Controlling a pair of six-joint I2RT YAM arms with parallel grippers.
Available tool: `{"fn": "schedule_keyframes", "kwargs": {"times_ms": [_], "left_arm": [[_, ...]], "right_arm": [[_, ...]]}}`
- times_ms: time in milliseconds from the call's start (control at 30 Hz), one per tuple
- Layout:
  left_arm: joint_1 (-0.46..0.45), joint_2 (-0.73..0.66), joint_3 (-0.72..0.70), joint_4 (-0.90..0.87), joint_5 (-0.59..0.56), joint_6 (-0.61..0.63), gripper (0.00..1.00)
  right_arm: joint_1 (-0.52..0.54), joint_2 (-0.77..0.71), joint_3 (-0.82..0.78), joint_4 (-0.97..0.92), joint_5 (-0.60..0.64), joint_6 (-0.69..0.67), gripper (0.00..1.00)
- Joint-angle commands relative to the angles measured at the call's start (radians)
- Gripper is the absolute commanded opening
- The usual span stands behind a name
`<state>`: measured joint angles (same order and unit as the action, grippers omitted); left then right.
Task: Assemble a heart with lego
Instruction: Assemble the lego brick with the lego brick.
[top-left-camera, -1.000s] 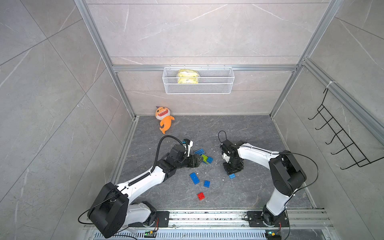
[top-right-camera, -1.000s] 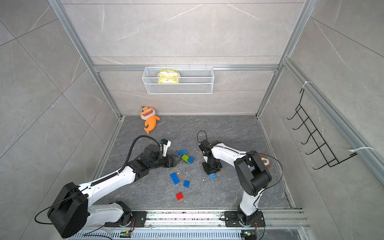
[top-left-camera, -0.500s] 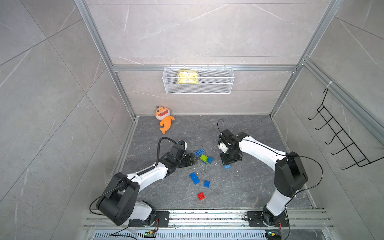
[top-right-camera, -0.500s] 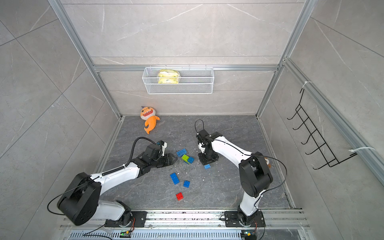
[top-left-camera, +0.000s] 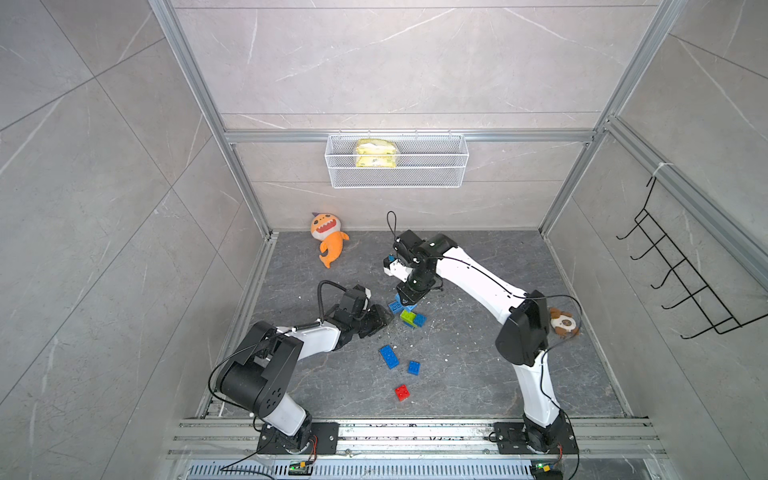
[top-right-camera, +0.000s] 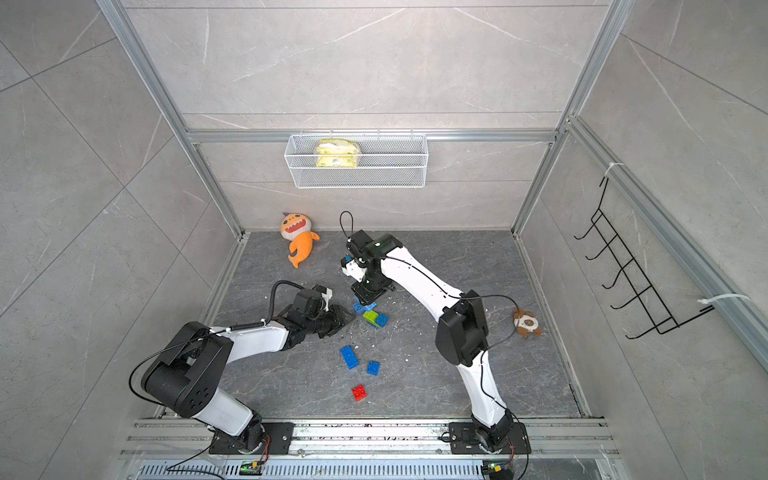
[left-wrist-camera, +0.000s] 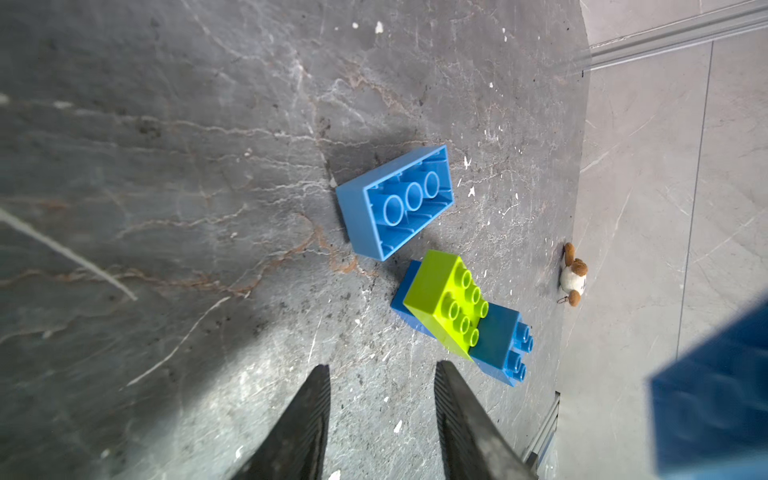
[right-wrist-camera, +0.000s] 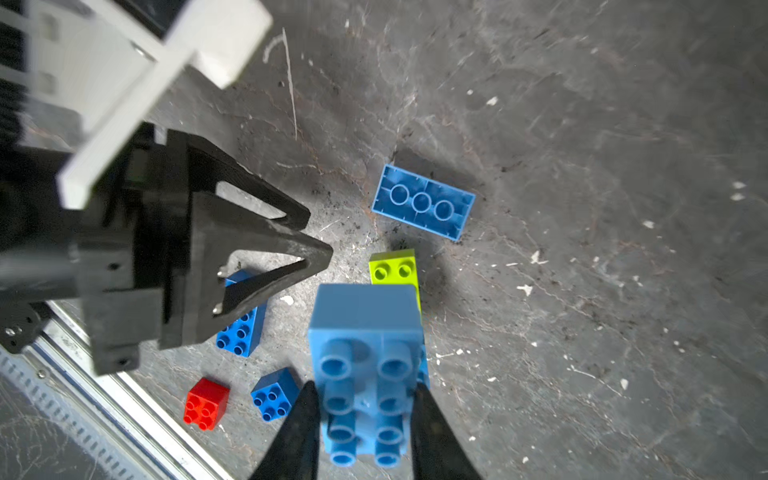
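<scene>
The heart cluster (top-left-camera: 411, 319) (top-right-camera: 375, 319) is a lime-green lego brick (left-wrist-camera: 440, 299) pressed on a blue one (left-wrist-camera: 498, 340), lying mid-floor. My right gripper (right-wrist-camera: 365, 386) (top-left-camera: 409, 300) is shut on a long blue brick (right-wrist-camera: 365, 332), held just above that cluster. An overturned long blue brick (left-wrist-camera: 395, 203) (right-wrist-camera: 424, 203) lies beside it. My left gripper (left-wrist-camera: 382, 368) (top-left-camera: 384, 318) sits low on the floor left of the cluster, open, with only bare floor between its fingers.
Nearer the front rail lie a long blue brick (top-left-camera: 389, 356), a small blue square (top-left-camera: 413, 367) and a red square (top-left-camera: 402, 392). An orange plush fish (top-left-camera: 328, 239) is at the back wall. A small brown plush (top-left-camera: 563, 322) lies at the right.
My right gripper has carried the blue brick left and toward the back, to a spot over the cluster. The left gripper's jaws have narrowed and its arm has dropped lower.
</scene>
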<state>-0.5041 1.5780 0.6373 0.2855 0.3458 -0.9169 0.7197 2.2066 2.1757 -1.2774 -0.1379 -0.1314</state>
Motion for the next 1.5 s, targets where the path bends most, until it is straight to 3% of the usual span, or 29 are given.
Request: {"fn": "schedule_keyframes", "kwargs": {"times_ms": [0,100,233,1100,1467], "left_arm": [[0.000,-0.042,-0.023,0.020,-0.005,-0.020,0.44],[0.000,-0.053,-0.034,0.017,-0.008,-0.016,0.44],[0.001,-0.063,-0.044,0.008,-0.008,-0.010,0.44],[0.001,-0.073,-0.043,0.002,0.010,0.009,0.45],[0.001,-0.068,-0.044,0.012,0.015,0.004,0.46]], "right_arm": [[0.019,0.078,0.129,-0.102,0.023,-0.071,0.33],[0.024,0.155,0.214,-0.152,0.057,-0.100,0.33],[0.025,0.194,0.203,-0.166,0.084,-0.124,0.33],[0.011,0.223,0.082,-0.094,0.102,-0.157,0.33],[0.000,0.203,0.120,-0.068,0.083,-0.158,0.33]]}}
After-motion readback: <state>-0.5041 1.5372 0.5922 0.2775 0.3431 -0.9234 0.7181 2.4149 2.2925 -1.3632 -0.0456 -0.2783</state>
